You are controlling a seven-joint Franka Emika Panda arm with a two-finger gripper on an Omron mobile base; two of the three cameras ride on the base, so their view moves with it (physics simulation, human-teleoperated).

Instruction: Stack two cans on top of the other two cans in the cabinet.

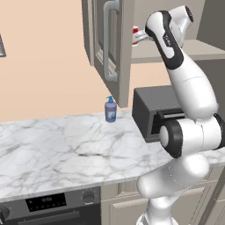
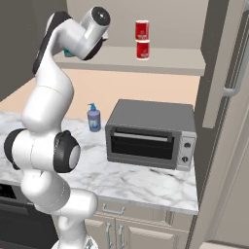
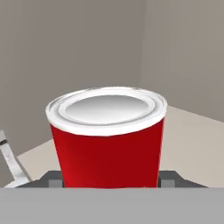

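Gripper [image 3: 109, 183] clamped on red can [image 3: 107, 135] in cabinet [image 1: 112, 44]. Risk: off-centre placement tips stacked pair [image 2: 142, 40] off shelf [image 2: 160, 61].

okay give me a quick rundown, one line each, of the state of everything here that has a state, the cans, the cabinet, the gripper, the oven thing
gripper: shut on the near can, fingers at its sides
near can: upright, held
stacked cans: one upright on top of the other, on the cabinet shelf
cabinet: door open
toaster oven: door closed, on the counter
soap bottle: upright on the counter
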